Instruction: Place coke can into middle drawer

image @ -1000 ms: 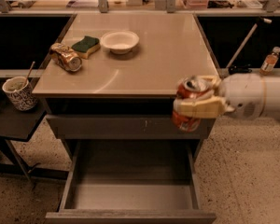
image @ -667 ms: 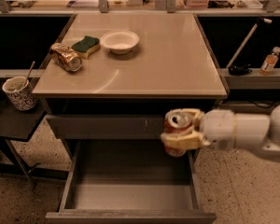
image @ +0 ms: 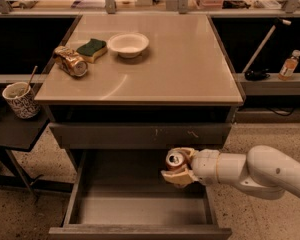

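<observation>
Camera view: the tool (image: pixel 177 166), reaching in from the right, is clamped around the coke can (image: pixel 174 159), holding it tilted over the right part of the open middle drawer (image: pixel 135 206). Just above is a scratched drawer front (image: pixel 140 134). On the worktop (image: pixel 180 69), far left, sit 1 dented can (image: pixel 70 62), a sponge (image: pixel 92 49) and a bowl (image: pixel 128 44).

A tan-topped grey cabinet (image: pixel 180 69) stands on speckled floor (image: pixel 270 134) in dim warm light, with a low dark side table (image: pixel 12 134) at its left, a cluttered shelf (image: pixel 90 4) along the back, a ledge (image: pixel 270 85) at its right, and the gripper (image: pixel 176 164) low at the cabinet's front.
</observation>
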You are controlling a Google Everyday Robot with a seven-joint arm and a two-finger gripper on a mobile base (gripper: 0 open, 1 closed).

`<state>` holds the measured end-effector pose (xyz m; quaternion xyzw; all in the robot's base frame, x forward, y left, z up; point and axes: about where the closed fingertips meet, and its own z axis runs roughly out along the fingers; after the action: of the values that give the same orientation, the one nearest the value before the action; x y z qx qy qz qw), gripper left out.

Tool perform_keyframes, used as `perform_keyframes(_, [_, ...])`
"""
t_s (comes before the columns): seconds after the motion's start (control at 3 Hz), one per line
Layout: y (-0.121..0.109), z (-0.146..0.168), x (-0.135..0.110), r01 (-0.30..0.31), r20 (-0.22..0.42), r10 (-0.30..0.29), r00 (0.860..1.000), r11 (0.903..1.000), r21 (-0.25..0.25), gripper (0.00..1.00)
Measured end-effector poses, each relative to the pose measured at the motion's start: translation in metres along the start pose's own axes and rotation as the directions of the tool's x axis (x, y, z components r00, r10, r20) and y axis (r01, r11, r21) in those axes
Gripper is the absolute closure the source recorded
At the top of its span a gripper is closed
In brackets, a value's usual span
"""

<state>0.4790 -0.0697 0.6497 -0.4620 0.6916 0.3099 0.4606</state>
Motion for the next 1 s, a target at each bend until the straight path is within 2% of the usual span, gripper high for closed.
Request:
perform_keyframes(0.33, [-0.01,0.001,0.002,-0.001,-0.009,0.002,1.0,0.9992,0.04,1.0])
perform_keyframes(0.67, [-0.004,0.015,0.024,-0.03,-0.023,0.031,0.999,0.9989,0.036,1.0])
perform_keyframes(1.0, [0.007,0.052,0.078,-0.007,-0.083,0.007,0.997,1.0,0.005,1.0])
